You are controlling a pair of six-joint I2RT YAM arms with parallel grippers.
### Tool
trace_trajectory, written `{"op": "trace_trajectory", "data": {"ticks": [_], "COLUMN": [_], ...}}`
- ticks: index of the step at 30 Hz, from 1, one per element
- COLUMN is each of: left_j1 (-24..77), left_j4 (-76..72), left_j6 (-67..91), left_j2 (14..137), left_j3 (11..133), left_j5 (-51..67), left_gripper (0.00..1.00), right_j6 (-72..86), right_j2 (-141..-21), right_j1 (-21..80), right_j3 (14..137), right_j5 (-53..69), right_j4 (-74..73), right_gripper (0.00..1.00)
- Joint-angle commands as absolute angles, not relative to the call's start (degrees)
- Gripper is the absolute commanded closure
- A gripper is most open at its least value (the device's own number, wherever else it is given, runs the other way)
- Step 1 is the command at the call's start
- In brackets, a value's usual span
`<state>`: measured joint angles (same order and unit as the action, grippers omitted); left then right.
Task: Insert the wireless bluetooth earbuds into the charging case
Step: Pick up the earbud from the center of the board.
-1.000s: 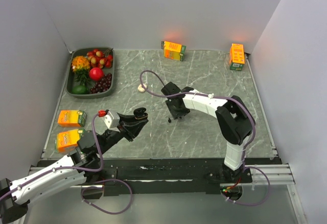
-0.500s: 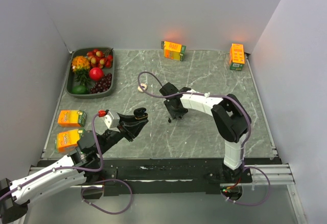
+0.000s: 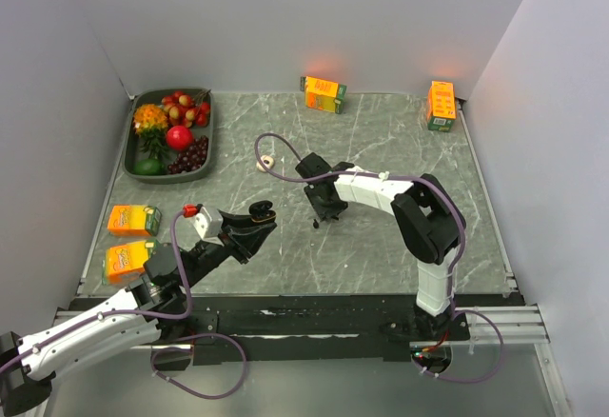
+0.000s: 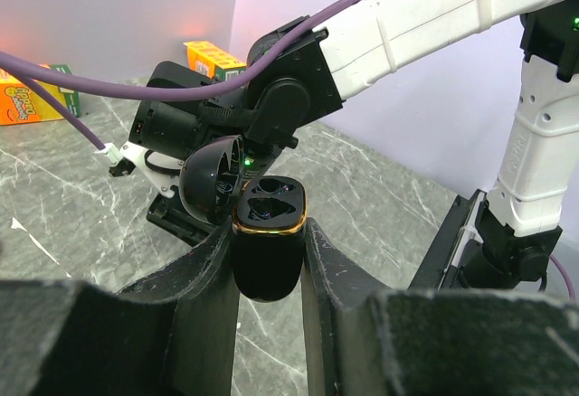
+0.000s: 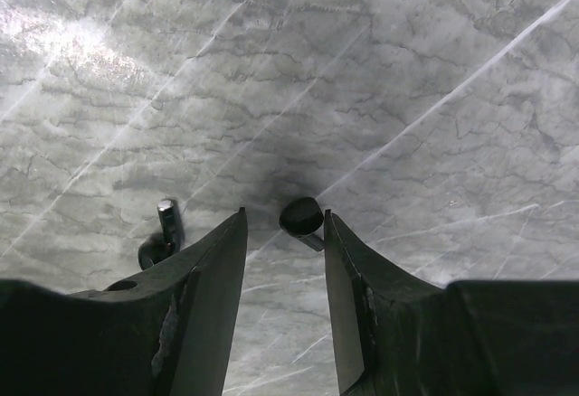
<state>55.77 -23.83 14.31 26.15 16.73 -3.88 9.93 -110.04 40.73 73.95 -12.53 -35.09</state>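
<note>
Left arm (image 3: 114, 327): we see it reach low from the near left corner toward the middle of the table, wrist angled upward.

The left gripper (image 4: 268, 233) is clamped on a glossy black, gold-rimmed plastic charging case (image 4: 267, 265). One matt black finger presses flat on each side, and the case stands upright between them. Its domed lid (image 4: 210, 181) is hinged back to one side. Two moulded wells show in the top face.

Right arm (image 3: 371, 187): it rises from its base at the near right and folds at the elbow. The white forearm runs left toward the table's middle, with the wrist turned down at the surface.

The right gripper (image 5: 285, 220) hangs just above the grey, white-veined, marble-look tabletop (image 5: 407, 70). Its jaws are parted and hold nothing. The fingertips are dark, dull and wedge-shaped.

Between them, on the table, lies a small black earbud (image 5: 301, 216). It is smooth, with a rounded head and a short stem. It sits nearer one finger than the other; we cannot tell whether it touches.

A second small dark piece (image 5: 165, 229), with a shiny-tipped stem, lies just outside the other finger and is partly hidden by it. We take it for another earbud but cannot be sure.

Both pieces lie on the tabletop, well apart from the case held in the air.
</note>
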Motion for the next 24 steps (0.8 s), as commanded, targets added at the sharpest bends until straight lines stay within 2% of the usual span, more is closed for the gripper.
{"op": "trace_trajectory", "data": {"ticks": [1,15,20,23,24], "left_j1": [55.99,56.07,56.07,56.07,56.07], "left_j4": [-24.96,-24.35,-24.26,-24.43,-24.52], "left_j6": [14.77,14.94,15.12,15.21,15.29], "left_j2": [26.37,26.37,26.28,26.54,26.63], "left_j3": [18.02,18.28,18.19,18.19,18.19], "left_j5": [-3.25,-3.16,-3.34,-3.25,-3.25], "left_gripper": [0.99,0.99,0.99,0.99,0.99], "right_j6": [9.49,13.18,17.92,22.14,23.19], "right_j2": [-111.45,-110.30,-108.28,-107.84,-107.75], "right_j1": [40.96,37.88,33.06,29.73,29.01], "right_j3": [74.80,74.36,73.30,73.21,72.95], "right_j5": [-12.83,-10.47,-4.76,-0.36,2.17], "right_j4": [-33.22,-33.66,-33.22,-33.57,-32.70], "right_gripper": [0.57,0.72,0.82,0.84,0.79]}}
